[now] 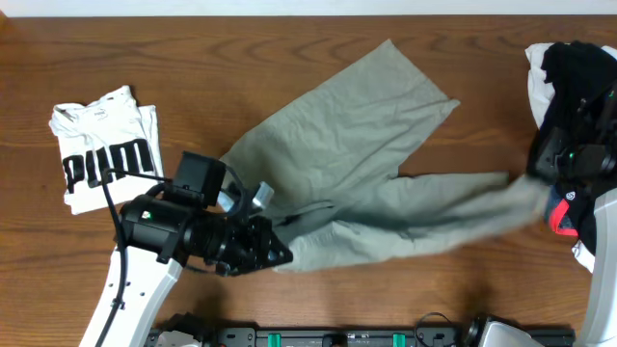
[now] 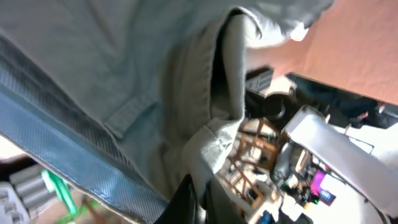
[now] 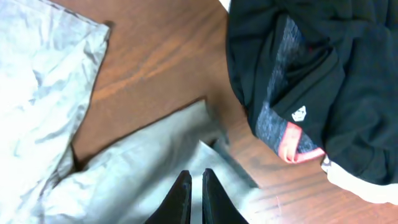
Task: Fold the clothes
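Where the left gripper (image 1: 278, 253) pinches rumpled khaki shorts (image 1: 357, 135), right gripper (image 3: 194, 177) seems closed on one leg's hem.

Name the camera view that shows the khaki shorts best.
Overhead: nearly the whole shorts lie spread on the table, both legs visible. Left wrist gives only a close-up of the blue-lined waistband; right wrist shows just patches of leg fabric.

- shorts (image 1: 366, 164): khaki grey-green, unfolded, on the middle of the table (image 1: 193, 48), legs splayed in a V
- one leg lies flat, pointing far-right; the other runs right, hem end blurred
- waist end near-left, bunched and raised; pale blue waistband lining shows in left wrist view
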You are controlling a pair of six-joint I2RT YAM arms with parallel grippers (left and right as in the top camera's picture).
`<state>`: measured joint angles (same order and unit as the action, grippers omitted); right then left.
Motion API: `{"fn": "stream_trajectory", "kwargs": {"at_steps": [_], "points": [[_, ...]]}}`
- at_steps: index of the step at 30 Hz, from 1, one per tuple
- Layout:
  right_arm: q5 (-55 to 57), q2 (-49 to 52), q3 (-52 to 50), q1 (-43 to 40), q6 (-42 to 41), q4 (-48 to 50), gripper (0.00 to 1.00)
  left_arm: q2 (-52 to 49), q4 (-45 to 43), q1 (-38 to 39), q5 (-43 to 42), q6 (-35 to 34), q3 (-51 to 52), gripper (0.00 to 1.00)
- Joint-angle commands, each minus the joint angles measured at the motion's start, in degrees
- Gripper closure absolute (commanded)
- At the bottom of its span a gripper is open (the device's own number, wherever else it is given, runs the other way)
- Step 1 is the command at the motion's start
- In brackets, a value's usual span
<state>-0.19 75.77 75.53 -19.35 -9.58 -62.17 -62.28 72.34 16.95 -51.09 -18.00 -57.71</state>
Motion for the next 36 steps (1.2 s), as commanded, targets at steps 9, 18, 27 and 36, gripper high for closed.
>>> {"fn": "stream_trajectory", "kwargs": {"at_steps": [9,18,27,36], "points": [[3.3,0.4,0.1,-0.1,1.5,0.5,0.89,0.4,2.6,1.1,8.6,0.5,-0.7,0.37],[-20.5,2.6,0.1,2.0,9.7,6.0,0.94,-0.9,-15.3,1.1,29.1,-1.9,-0.7,0.46],[-26.9,14.7,0.1,14.1,16.7,10.8,0.87,-15.3,-22.2,1.1,36.6,-3.8,-0.7,0.55],[-28.4,29.6,0.1,24.2,16.8,23.8,0.81,-30.5,-26.3,1.1,36.6,-5.7,-0.6,0.63]]}}
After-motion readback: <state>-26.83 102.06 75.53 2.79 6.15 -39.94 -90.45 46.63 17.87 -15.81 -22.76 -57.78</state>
